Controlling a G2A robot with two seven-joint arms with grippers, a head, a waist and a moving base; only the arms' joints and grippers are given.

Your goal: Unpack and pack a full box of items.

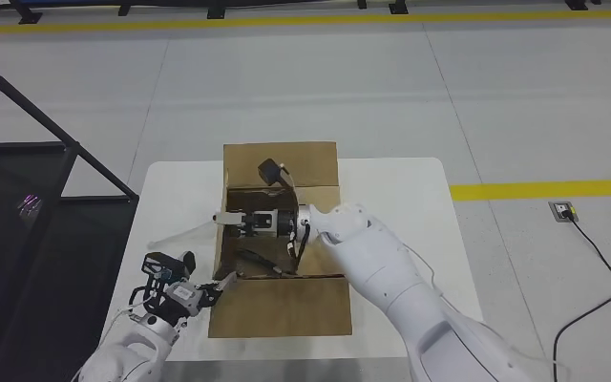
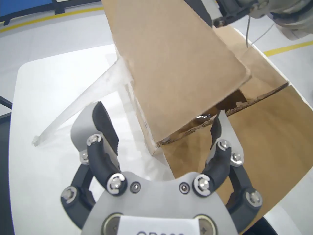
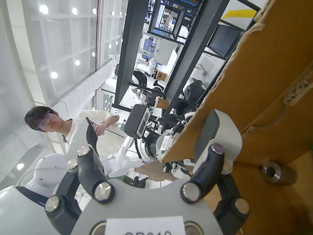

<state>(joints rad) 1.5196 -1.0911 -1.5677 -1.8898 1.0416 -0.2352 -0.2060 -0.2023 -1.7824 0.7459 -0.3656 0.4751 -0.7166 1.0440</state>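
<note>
An open cardboard box (image 1: pixel 279 315) stands mid-table with its flaps spread. My right gripper (image 1: pixel 229 220) hangs over the box's left side, open. In the right wrist view, the right gripper (image 3: pixel 149 133) straddles the edge of the upright side flap (image 3: pixel 259 74), one finger (image 3: pixel 212 128) on its inner face. A metal cylinder (image 3: pixel 276 172) lies inside the box. My left gripper (image 1: pixel 221 284) is at the box's near left corner, open. In the left wrist view, the left gripper (image 2: pixel 162 128) has that corner (image 2: pixel 156 145) between its fingers. My right arm's black wrist camera is over the far flap.
A strip of clear tape (image 2: pixel 80 103) sticks out from the box's left side over the white table (image 1: pixel 401 191). Dark items (image 1: pixel 256 260) lie in the box. A black frame (image 1: pixel 38 191) stands left of the table. Bare tabletop lies to the right of the box.
</note>
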